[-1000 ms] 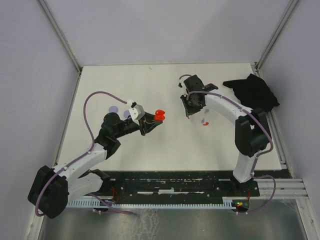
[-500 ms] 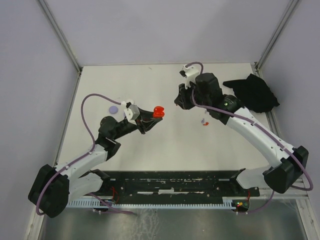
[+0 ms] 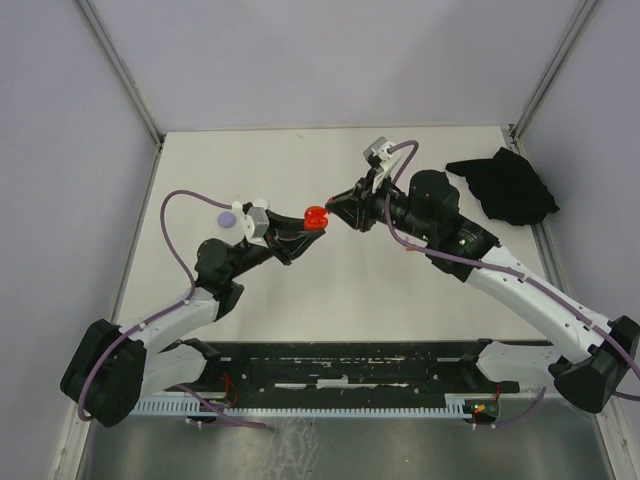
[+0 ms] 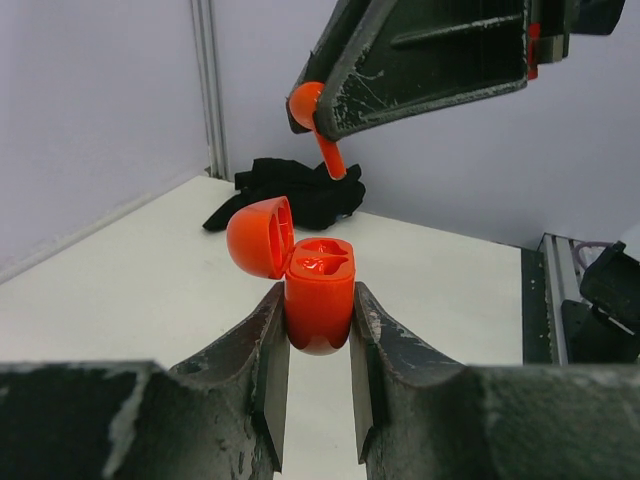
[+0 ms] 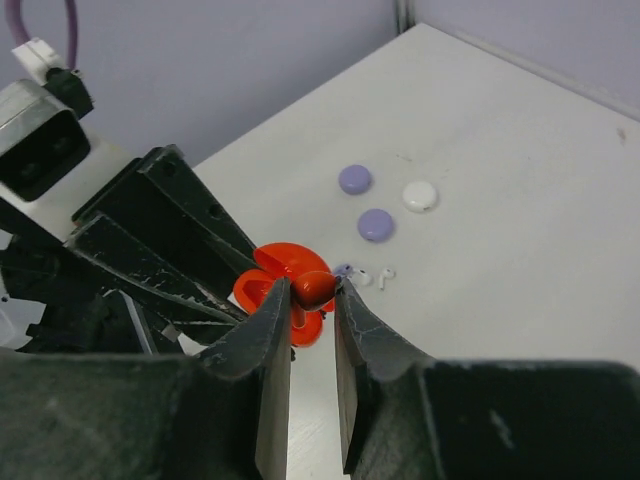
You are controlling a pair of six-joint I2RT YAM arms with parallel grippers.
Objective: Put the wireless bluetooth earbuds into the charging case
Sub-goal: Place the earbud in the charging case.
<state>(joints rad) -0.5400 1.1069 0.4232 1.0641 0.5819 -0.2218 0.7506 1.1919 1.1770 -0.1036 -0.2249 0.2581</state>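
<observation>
My left gripper (image 4: 318, 300) is shut on the red charging case (image 4: 320, 295) and holds it upright above the table, with its lid (image 4: 258, 237) hinged open. From the right, my right gripper (image 5: 312, 290) is shut on a red earbud (image 5: 318, 287), stem pointing down, just above the open case (image 5: 262, 292). In the top view the two grippers meet at mid-table, case (image 3: 315, 217) beside the right gripper (image 3: 334, 206). A whitish earbud (image 5: 383, 274) and a lilac earbud (image 5: 343, 270) lie loose on the table below.
Two lilac discs (image 5: 354, 179) (image 5: 375, 224) and a white disc (image 5: 419, 195) lie on the table's left side. A black cloth (image 3: 505, 185) is bunched at the back right corner. Walls close the table on three sides.
My right arm has swung left across the table, carrying the red earbud up to the case. The left gripper has raised the case slightly.
</observation>
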